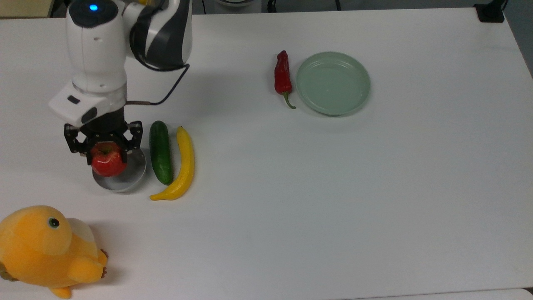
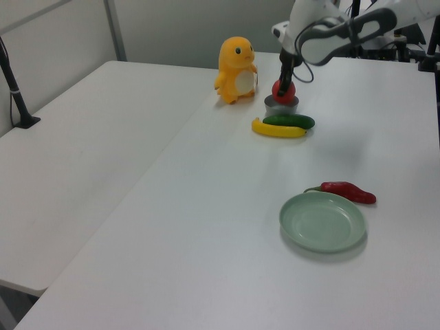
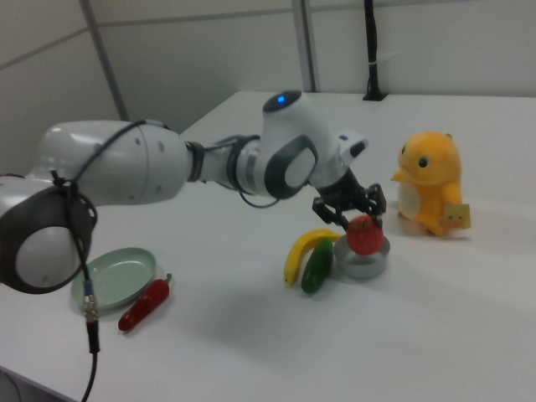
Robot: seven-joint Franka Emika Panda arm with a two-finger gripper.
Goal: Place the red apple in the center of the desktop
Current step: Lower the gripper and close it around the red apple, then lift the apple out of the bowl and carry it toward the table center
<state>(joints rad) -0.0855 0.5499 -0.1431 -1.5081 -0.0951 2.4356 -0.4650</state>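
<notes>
The red apple (image 1: 108, 163) (image 2: 284, 89) (image 3: 364, 235) hangs just above a small grey bowl (image 1: 125, 177) (image 2: 281, 107) (image 3: 362, 263) at the top view's left. My gripper (image 1: 106, 156) (image 3: 361, 220) is shut on the apple, its black fingers clasping the fruit's sides from above. The white desktop (image 1: 316, 187) (image 2: 227, 227) (image 3: 251, 335) spreads wide to the top view's right of the bowl.
A green cucumber (image 1: 160, 151) and a yellow banana (image 1: 181, 165) lie just right of the bowl in the top view. A red chili pepper (image 1: 282, 77) sits beside a pale green plate (image 1: 333, 82). An orange plush toy (image 1: 46, 250) stands at the top view's lower left.
</notes>
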